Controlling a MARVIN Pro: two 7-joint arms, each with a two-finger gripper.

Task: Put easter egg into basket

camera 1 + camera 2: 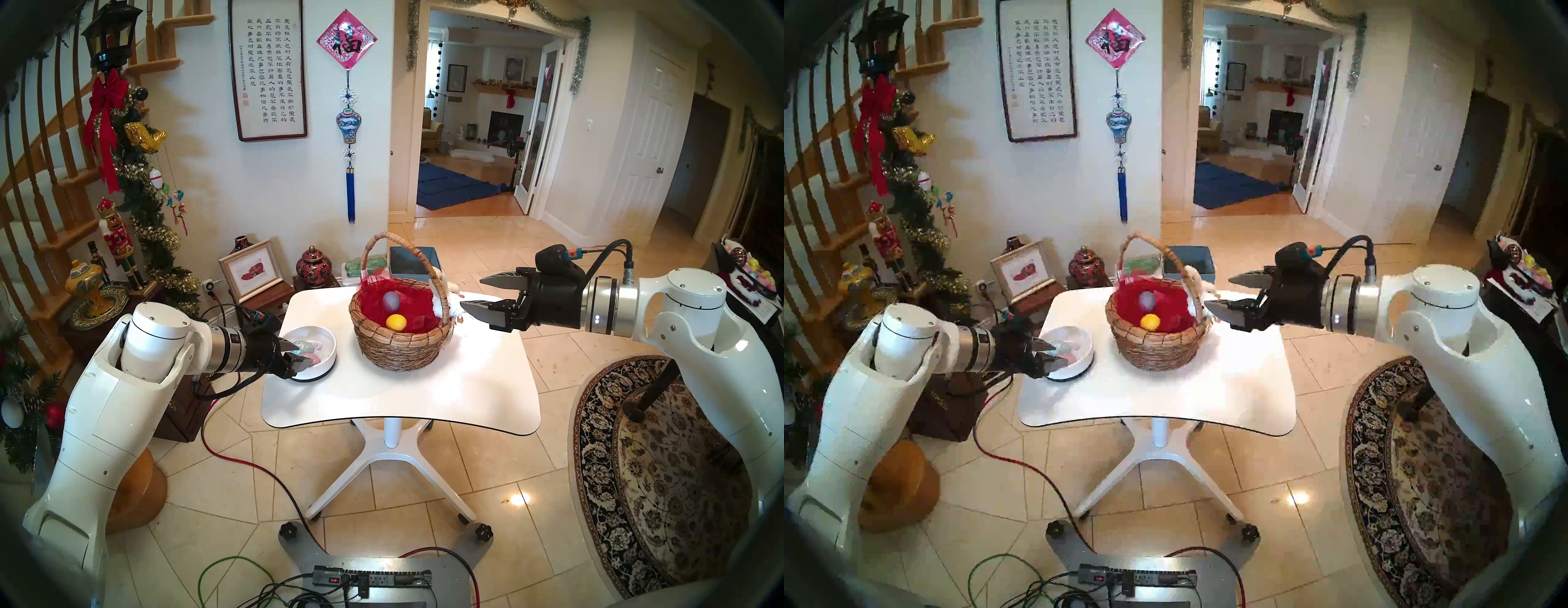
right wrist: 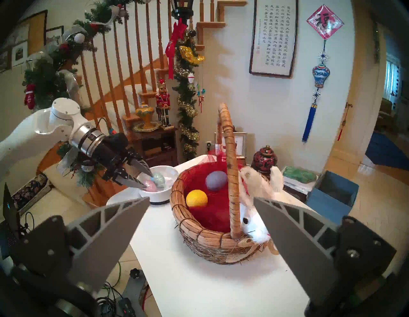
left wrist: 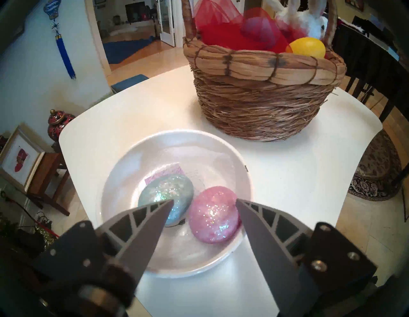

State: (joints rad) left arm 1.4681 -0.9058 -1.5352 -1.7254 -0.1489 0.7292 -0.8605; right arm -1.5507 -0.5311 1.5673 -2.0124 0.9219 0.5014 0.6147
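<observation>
Overhead, the wicker basket point(image 1: 401, 335) stands mid-table with a yellow egg point(image 1: 396, 322) and a lavender egg point(image 1: 390, 300) on its red lining. The left gripper point(image 1: 297, 354) dips into the white bowl point(image 1: 326, 365), its own body partly hiding what lies there. The left wrist view best shows the bowl's contents: a blue glitter egg point(image 3: 166, 196) and a pink glitter egg point(image 3: 213, 213), the fingers parted above them, gripping nothing. The right gripper point(image 1: 473, 293) hangs wide apart beside the basket; its wrist view reveals the plush bunny point(image 2: 254, 212).
</observation>
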